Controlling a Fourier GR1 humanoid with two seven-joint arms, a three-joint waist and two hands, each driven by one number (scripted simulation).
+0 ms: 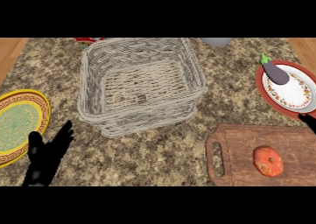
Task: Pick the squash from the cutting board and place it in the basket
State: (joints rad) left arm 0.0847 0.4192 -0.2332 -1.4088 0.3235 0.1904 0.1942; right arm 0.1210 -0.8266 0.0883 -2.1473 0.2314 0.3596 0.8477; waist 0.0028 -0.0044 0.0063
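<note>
Left hand (45, 156) at lower left — all black, matte, slender tapering fingers and separate thumb, no markings or cables visible. Right hand (312, 122) at right edge — only black, narrow fingertips show, same dark finish. Grey forearms not visible.

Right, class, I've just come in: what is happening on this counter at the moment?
Nothing is held yet. The orange squash lies on the wooden cutting board, and the wire basket behind it holds nothing. The left hand rests open by the yellow plate. Only fingertips of the right hand show, near the red-rimmed plate bearing an eggplant.
</note>
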